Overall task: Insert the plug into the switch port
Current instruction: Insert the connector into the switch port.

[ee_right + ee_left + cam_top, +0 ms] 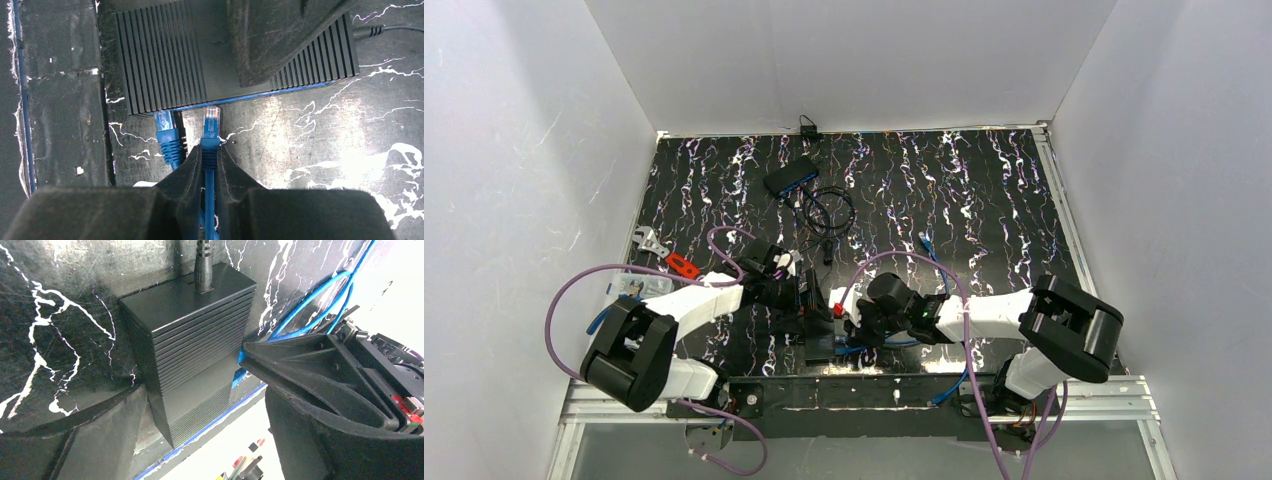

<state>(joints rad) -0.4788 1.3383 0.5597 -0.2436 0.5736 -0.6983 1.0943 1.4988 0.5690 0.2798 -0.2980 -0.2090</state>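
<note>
From above, we see both arms bent in toward the near middle of the bench (984,200), a black sheet streaked white and purple and boxed in by plain white walls (854,60). The left arm (704,300) and right arm (984,312) meet over the switch (819,347), which lies by the near edge and is mostly covered by them. Only this view shows a second dark box (791,176) with a tangle of black cord (829,208) at the far side, and a red piece (682,265) to the left. The left wrist view gives us the switch (190,345) close up, ribbed, with a black power lead (202,265) plugged into its far face. The left jaws stand spread wide, one finger (95,440) on each side of it, and we cannot tell whether they press on it. A blue cable (320,300) runs behind the right-hand finger. The right wrist view shows the plug (211,117) best: the right jaws are clenched on its blue boot, its clear tip right at the switch's port edge, just beside another blue plug (165,131) on its left. We cannot make out how far either plug has entered; the ports are hidden, and a dark finger (280,40) of the left arm covers part of the switch's top.
</note>
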